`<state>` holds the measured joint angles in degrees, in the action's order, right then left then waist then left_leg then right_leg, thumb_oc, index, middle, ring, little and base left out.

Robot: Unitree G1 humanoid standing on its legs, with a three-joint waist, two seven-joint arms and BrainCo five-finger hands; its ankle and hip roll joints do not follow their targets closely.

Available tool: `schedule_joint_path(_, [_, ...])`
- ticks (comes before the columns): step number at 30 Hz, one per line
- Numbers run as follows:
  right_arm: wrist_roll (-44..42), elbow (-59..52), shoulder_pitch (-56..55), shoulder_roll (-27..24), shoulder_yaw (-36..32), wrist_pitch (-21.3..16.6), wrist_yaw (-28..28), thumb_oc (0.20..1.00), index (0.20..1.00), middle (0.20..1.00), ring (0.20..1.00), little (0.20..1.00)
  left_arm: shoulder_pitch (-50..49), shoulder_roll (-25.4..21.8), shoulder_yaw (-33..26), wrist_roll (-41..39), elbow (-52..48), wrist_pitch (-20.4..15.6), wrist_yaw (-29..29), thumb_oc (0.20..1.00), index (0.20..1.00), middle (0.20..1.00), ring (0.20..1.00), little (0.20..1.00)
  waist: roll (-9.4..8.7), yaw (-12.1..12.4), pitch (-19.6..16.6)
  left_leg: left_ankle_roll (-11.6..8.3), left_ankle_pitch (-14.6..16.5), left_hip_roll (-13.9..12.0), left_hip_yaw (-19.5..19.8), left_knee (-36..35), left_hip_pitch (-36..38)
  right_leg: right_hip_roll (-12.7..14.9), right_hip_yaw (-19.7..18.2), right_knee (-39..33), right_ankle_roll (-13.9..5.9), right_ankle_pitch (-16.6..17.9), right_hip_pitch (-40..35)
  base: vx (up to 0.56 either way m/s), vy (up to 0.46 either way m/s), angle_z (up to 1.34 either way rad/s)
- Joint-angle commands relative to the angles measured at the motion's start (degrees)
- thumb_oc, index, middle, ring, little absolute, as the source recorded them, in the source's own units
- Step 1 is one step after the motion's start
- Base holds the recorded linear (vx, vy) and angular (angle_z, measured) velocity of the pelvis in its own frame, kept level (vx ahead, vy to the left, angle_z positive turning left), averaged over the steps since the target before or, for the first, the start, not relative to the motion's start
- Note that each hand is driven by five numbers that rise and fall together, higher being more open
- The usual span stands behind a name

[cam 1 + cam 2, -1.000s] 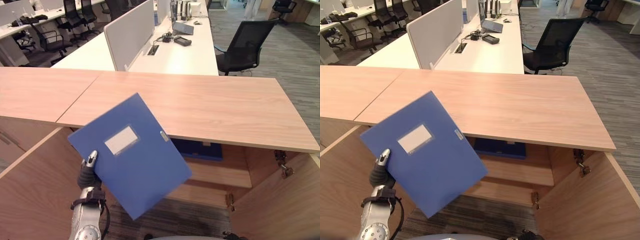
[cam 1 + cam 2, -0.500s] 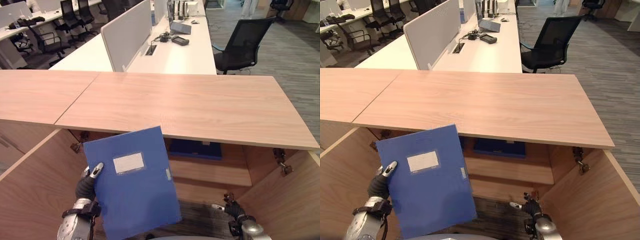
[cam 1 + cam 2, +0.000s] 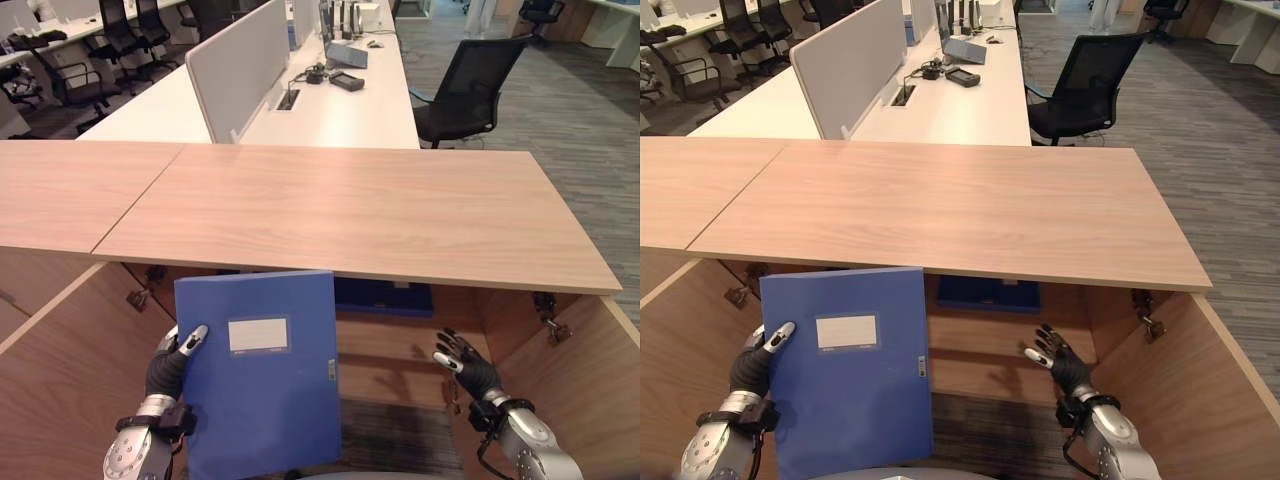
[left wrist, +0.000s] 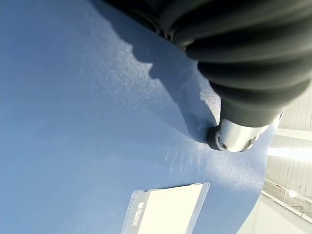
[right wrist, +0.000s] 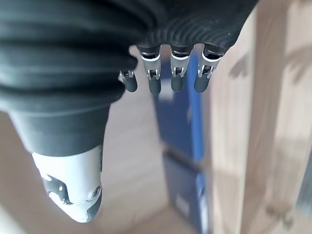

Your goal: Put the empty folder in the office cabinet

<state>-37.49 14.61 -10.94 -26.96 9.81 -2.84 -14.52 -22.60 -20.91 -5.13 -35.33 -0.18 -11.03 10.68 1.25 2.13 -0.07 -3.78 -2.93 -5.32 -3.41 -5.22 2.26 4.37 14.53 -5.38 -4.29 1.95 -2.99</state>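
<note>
The blue folder (image 3: 260, 385) with a white label (image 3: 258, 334) stands upright in front of the open office cabinet (image 3: 400, 355), just below its wooden top (image 3: 350, 210). My left hand (image 3: 168, 367) is shut on the folder's left edge, with the thumb (image 4: 238, 137) pressed on the blue cover (image 4: 97, 122) and the fingers hidden behind it. To the right, my right hand (image 3: 465, 362) hovers at the cabinet opening, open with fingers (image 5: 161, 73) spread and holding nothing.
Another blue folder (image 3: 385, 297) lies on the cabinet's upper shelf. Cabinet doors stand open at the left (image 3: 60, 370) and right (image 3: 590, 390). Beyond the top are white desks with a divider (image 3: 235, 70) and a black chair (image 3: 470, 90).
The folder has come down from a tilt above the cabinet top to upright before the opening. My right hand has risen into view toward the cabinet's right side.
</note>
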Motion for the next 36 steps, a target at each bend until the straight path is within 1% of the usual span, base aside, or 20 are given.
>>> schedule_joint_path(1, [-9.6, -5.6, 4.3, -1.4, 4.9, 1.6, -9.1, 1.000, 1.000, 1.000, 1.000, 1.000, 2.1, -4.8, -2.8, 1.4, -0.9, -3.3, 1.1, 0.200, 0.200, 0.200, 0.200, 0.200, -3.78, 0.2, -0.7, 0.85, 2.0, 2.3, 1.3, 0.2, -1.4, 1.0, -2.6, 0.4, -1.95, 0.5, 1.6, -0.01, -0.012, -0.03])
schedule_joint_path(2, [-9.6, -5.6, 4.3, -1.5, 4.9, 1.6, -9.1, 1.000, 1.000, 1.000, 1.000, 1.000, 2.1, -4.8, -2.8, 1.4, -0.9, -3.3, 1.1, 0.200, 0.200, 0.200, 0.200, 0.200, -3.75, 0.2, -0.7, 0.85, 2.0, 2.3, 1.3, 0.2, -1.4, 1.0, -2.6, 0.4, -1.95, 0.5, 1.5, 0.00, -0.008, -0.06])
schedule_joint_path(3, [-13.4, -9.5, 4.0, -2.4, 6.2, 3.1, -13.3, 1.000, 1.000, 1.000, 1.000, 1.000, 2.3, -4.5, -2.5, 1.7, -1.1, -3.6, 2.3, 0.200, 0.200, 0.200, 0.200, 0.200, -3.80, 0.3, -0.7, 0.78, 2.0, 2.2, 1.3, 0.2, -1.4, 1.0, -2.5, 0.4, -1.97, 0.5, 1.5, 0.00, -0.006, -0.07])
schedule_joint_path(4, [-14.4, -10.6, 3.8, -2.7, 6.8, 2.9, -14.1, 1.000, 1.000, 1.000, 1.000, 1.000, 2.5, -4.5, -2.3, 1.9, -1.1, -3.8, 2.7, 0.200, 0.200, 0.200, 0.200, 0.200, -3.82, 0.4, -0.7, 0.74, 1.9, 2.2, 1.3, 0.2, -1.5, 1.0, -2.5, 0.4, -1.98, 0.4, 1.5, 0.00, -0.006, -0.05])
schedule_joint_path(8, [-13.4, -12.6, 4.5, -3.5, 8.7, 2.4, -14.4, 1.000, 1.000, 1.000, 1.000, 1.000, 3.3, -3.9, -2.3, 1.7, -1.7, -4.1, 3.2, 0.200, 0.200, 0.200, 0.200, 0.200, -3.92, 0.5, -0.7, 0.67, 1.9, 2.1, 1.2, 0.2, -1.5, 1.0, -2.5, 0.4, -1.91, 0.4, 1.5, 0.00, 0.000, 0.00])
schedule_joint_path(11, [-12.7, -12.7, 5.6, -3.9, 10.9, 2.8, -15.2, 1.000, 1.000, 1.000, 1.000, 1.000, 4.1, -3.4, -1.8, 1.1, -2.3, -4.6, 3.4, 0.200, 0.200, 0.200, 0.200, 0.200, -3.98, 0.7, -0.6, 0.68, 1.9, 2.1, 1.3, 0.2, -1.5, 0.9, -2.3, 0.4, -1.85, 0.4, 1.6, 0.00, 0.000, 0.00])
schedule_joint_path(16, [-11.7, -12.4, 7.3, -3.2, 12.6, 2.7, -15.0, 1.000, 1.000, 1.000, 1.000, 1.000, 4.9, -2.9, -1.3, 1.2, -2.3, -4.5, 3.3, 0.200, 0.200, 0.200, 0.200, 0.200, -3.99, 0.9, -0.6, 0.70, 1.8, 2.1, 1.4, 0.2, -1.6, 0.9, -2.3, 0.4, -1.76, 0.4, 1.6, 0.00, 0.000, 0.00])
schedule_joint_path(21, [-6.8, -13.2, 12.1, -3.8, 15.9, 2.5, -15.3, 1.000, 1.000, 1.000, 1.000, 1.000, 6.0, -2.9, -0.2, 1.2, -2.9, -4.5, 3.8, 0.200, 0.200, 0.200, 0.200, 0.200, -4.07, 1.4, -0.5, 0.76, 1.8, 2.1, 1.4, 0.2, -1.5, 0.9, -2.3, 0.4, -1.72, 0.5, 1.5, 0.00, 0.000, 0.00])
schedule_joint_path(25, [-4.4, -12.8, 14.6, -3.4, 17.7, 2.3, -14.9, 1.000, 1.000, 1.000, 1.000, 1.000, 6.7, -2.7, 0.7, 1.2, -3.1, -4.5, 3.7, 0.200, 0.200, 0.200, 0.200, 0.200, -4.10, 1.6, -0.4, 0.84, 1.8, 2.2, 1.5, 0.2, -1.5, 0.9, -2.4, 0.4, -1.66, 0.4, 1.5, 0.00, 0.000, 0.00])
schedule_joint_path(31, [-1.1, -11.6, 17.4, -1.3, 19.7, 1.8, -13.7, 1.000, 1.000, 1.000, 1.000, 1.000, 8.3, -2.4, 2.5, 1.3, -3.8, -4.4, 3.4, 0.200, 0.200, 0.200, 0.200, 0.200, -4.08, 1.8, -0.4, 0.96, 1.9, 2.2, 1.6, 0.2, -1.6, 1.0, -2.3, 0.4, -1.58, 0.5, 1.6, 0.00, 0.000, 0.00])
schedule_joint_path(36, [1.2, -10.4, 19.4, 1.7, 23.1, 1.6, -12.1, 1.000, 1.000, 1.000, 1.000, 1.000, 10.7, -2.3, 6.0, 1.6, -4.4, -4.0, 2.8, 0.200, 0.200, 0.200, 0.200, 0.200, -4.19, 1.8, -0.4, 1.05, 2.0, 2.3, 1.6, 0.2, -1.5, 0.9, -2.4, 0.4, -1.48, 0.4, 1.4, 0.00, 0.000, 0.00])
